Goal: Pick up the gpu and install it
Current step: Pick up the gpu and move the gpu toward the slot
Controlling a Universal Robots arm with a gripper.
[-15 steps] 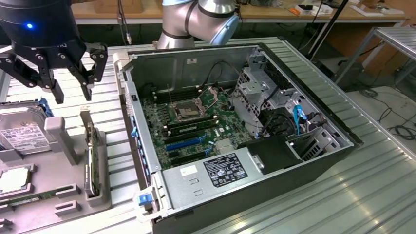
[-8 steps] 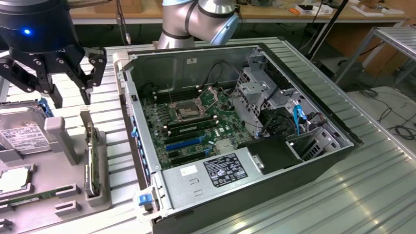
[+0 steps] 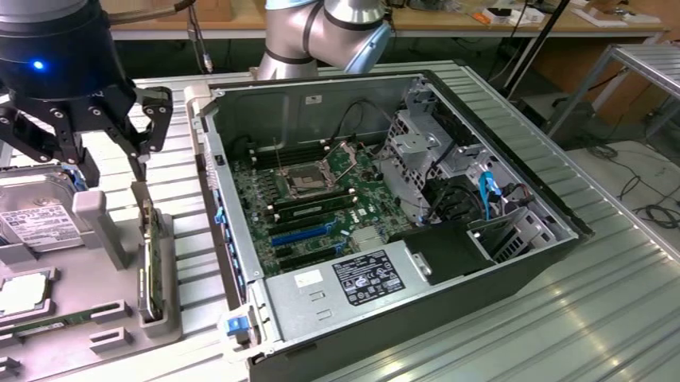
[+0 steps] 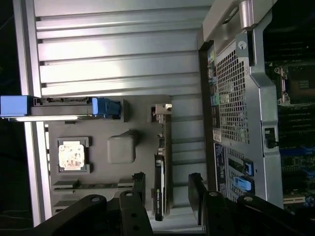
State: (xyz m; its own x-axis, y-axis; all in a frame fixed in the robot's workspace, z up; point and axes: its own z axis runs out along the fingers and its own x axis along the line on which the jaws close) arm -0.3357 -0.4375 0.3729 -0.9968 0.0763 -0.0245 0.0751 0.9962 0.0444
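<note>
Above the grey moulded tray on the ribbed metal table, the black gripper hangs pointing straight down. Its jaws are spread wide and hold nothing. In the wrist view the two fingers stand on either side of the gpu, clear of it.

At the tray's near edge in the exterior view lie a narrow green memory stick and a square processor with a pale metal lid, each in its own pocket. Next comes the gpu, standing on its long edge in a slot along the tray's edge nearest the computer case. It is a thin flat card, with a green board edge and a dark face. In the wrist view a silver bracket caps the end away from the fingers. Beside it a rounded grey block rises from the tray. Farther back, a hard drive with a white label sits near the tray's far edge.

On the exterior view's right of the tray, the black case lies open on its side. Its green motherboard faces up, with bare steel walls around it. Beyond the case rises the grey arm.
</note>
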